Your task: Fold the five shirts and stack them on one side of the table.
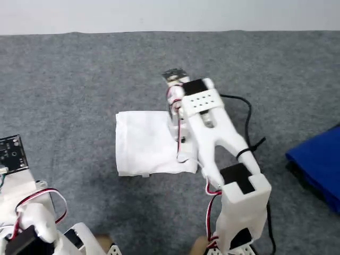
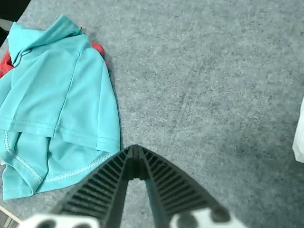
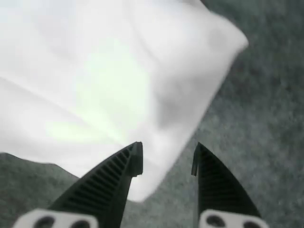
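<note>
White shirt point(image 1: 143, 143) looks folded, stack it next
Your right gripper point(image 3: 167, 152) sits wide over its edge, pinch there; left gripper point(image 2: 137, 151) is closed, empty.

Robotics test bench in a lab-type room. Indicators: a grey felt-like table cover point(image 1: 79, 79) beneath the right gripper point(image 3: 166, 159); white printed arms point(image 1: 223, 143) with exposed red servo wiring point(image 1: 212, 210); a bare circuit board point(image 1: 11, 154) on the other arm; a plain pale wall point(image 1: 159, 16) beyond the gripper.

White shirt point(image 1: 143, 143) partly under right arm point(image 1: 212, 133); blue shirt point(image 1: 319, 159) cut by frame; red cloth point(image 2: 98, 48) mostly hidden.
</note>
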`<state>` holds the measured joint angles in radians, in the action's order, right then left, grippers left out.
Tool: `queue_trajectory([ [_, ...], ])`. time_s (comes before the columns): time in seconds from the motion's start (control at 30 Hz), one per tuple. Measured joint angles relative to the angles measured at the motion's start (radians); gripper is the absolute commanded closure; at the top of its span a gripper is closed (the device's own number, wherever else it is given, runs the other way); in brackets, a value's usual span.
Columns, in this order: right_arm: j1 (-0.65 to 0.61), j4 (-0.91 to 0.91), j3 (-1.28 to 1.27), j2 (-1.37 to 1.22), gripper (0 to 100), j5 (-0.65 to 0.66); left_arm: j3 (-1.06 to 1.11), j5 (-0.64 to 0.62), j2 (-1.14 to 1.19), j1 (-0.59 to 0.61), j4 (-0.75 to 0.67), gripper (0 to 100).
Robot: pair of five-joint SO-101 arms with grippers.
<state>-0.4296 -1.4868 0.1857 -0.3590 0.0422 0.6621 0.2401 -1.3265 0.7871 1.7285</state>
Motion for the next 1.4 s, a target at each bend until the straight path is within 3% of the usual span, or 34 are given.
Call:
queue_trajectory([
  [0.73, 0.015, 0.115, 0.0, -0.212, 75.5, -0.012, 0.0, 0.0, 0.0, 0.0, 0.0, 100],
  [0.83, 0.017, 0.12, 0.014, -0.244, 82.4, -0.012, 0.0, 0.0, 0.0, 0.0, 0.0, 100],
  [0.97, 0.018, 0.11, 0.046, -0.267, 99.6, -0.012, 0.0, 0.0, 0.0, 0.0, 0.0, 100],
  [1.27, 0.064, 0.006, 0.183, -0.298, 98.8, -0.006, 0.0, 0.0, 0.0, 0.0, 0.0, 100],
  [1.4, 0.121, -0.002, 0.273, -0.305, 98.8, 0.118, 0.0, 0.0, 0.0, 0.0, 0.0, 100],
])
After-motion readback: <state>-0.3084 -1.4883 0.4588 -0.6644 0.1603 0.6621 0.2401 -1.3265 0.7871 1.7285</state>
